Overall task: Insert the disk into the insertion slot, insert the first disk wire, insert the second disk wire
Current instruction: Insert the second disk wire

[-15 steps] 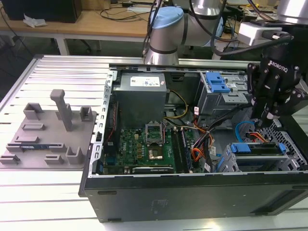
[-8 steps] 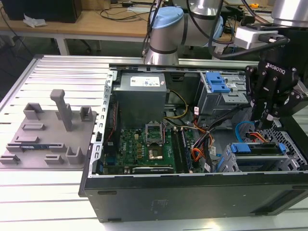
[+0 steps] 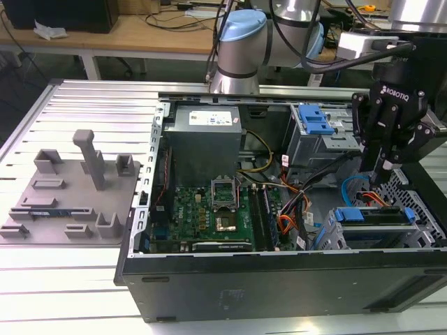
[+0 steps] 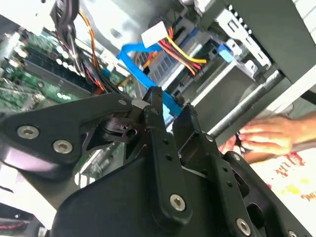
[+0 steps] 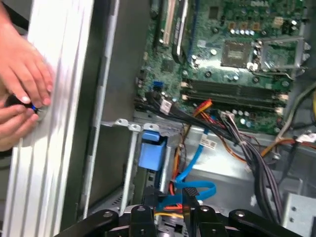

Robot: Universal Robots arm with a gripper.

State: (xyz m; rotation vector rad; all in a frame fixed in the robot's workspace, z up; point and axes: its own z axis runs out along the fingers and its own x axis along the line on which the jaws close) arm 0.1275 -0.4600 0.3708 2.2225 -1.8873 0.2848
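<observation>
The disk [image 3: 370,214], silver in its blue carrier, lies in the insertion slot [image 3: 328,237] at the exterior view's right end of the open computer case. My gripper [image 3: 383,176] hangs just above it, fingers part open. In both wrist views a flat blue disk wire [image 4: 136,64] [image 5: 190,163] runs in between the fingertips [image 4: 154,96], and the gripper [image 4: 170,106] [image 5: 170,197] is not shut on its end. Red and yellow wires [image 5: 170,206] lie right under the fingers. The carrier's blue handle [image 5: 149,150] shows beside the cage wall.
The motherboard [image 3: 209,209], the power supply [image 3: 202,143] and a bigger cage with a blue latch [image 3: 314,122] fill the case, with cable bundles [image 3: 293,209] across its middle. A grey fixture plate [image 3: 70,188] lies on the exterior view's left. A person's hands [image 5: 22,84] [image 4: 269,133] rest outside the case wall.
</observation>
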